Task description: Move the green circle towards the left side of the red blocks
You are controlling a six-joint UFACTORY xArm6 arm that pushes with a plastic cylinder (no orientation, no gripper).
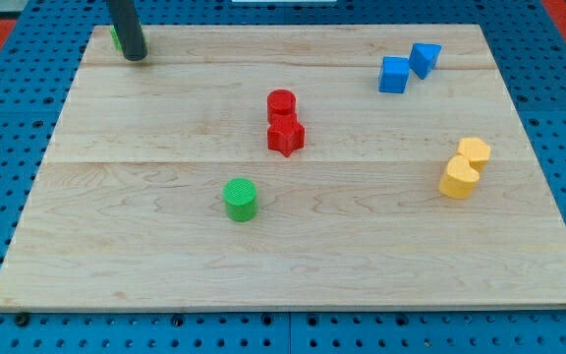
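Green circle (241,199) on pale wooden board (165,256), below-left of red blocks (284,124); my tip (135,56) far top-left; no claw visible.

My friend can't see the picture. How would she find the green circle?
Start at the wooden board. Below and to the view's left of the two touching red blocks stands the green circle, alone. It is a ridged round block, the only fully visible green one.

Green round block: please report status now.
My tip at the view's top left, far from the green round block. Block below-left of two red blocks. Nothing between.
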